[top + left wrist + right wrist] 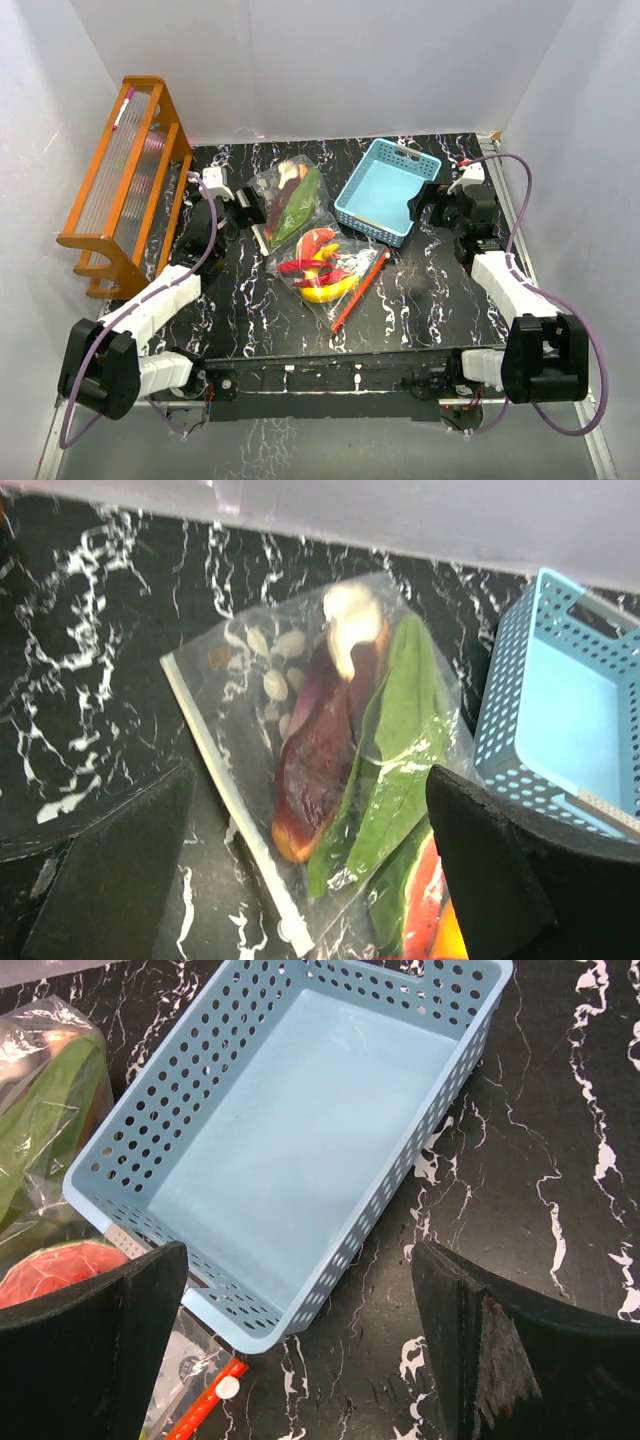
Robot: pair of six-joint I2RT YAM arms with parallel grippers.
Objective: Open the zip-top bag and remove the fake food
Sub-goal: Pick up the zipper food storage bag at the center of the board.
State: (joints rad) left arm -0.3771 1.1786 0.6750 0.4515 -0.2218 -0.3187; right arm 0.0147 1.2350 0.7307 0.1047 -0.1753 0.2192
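Two crinkly clear bags lie mid-table (pixel 420 300), an upper bag (pixel 268 185) and a lower bag (pixel 352 262), with glossy fake food (pixel 318 268) inside. The left gripper (pixel 248 210) hovers beside the upper bag, fingers spread. The right gripper (pixel 425 205), fingers likewise apart, hangs over the perforated light-blue basket (pixel 352 190).

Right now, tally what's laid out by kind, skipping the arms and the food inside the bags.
Bags: 2
Basket: 1
Rack: 1
Total: 4
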